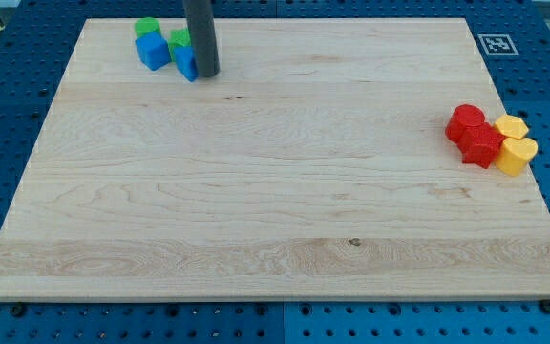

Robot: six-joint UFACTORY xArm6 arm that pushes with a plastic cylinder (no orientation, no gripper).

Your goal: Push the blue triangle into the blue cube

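Observation:
The blue cube (152, 52) sits near the view's top left on the wooden board (275, 191). A second blue block (186, 63), the blue triangle as far as its shape shows, lies just to its right, with a narrow gap between them. My tip (208, 74) rests against the right side of that blue block, and the dark rod hides part of it. A green block (146, 28) sits behind the blue cube and another green block (179, 39) sits behind the blue triangle.
Two red blocks (465, 123) (481, 146) and two yellow blocks (512, 126) (517, 155) cluster at the board's right edge. A black-and-white marker (496, 44) sits off the board's top right corner.

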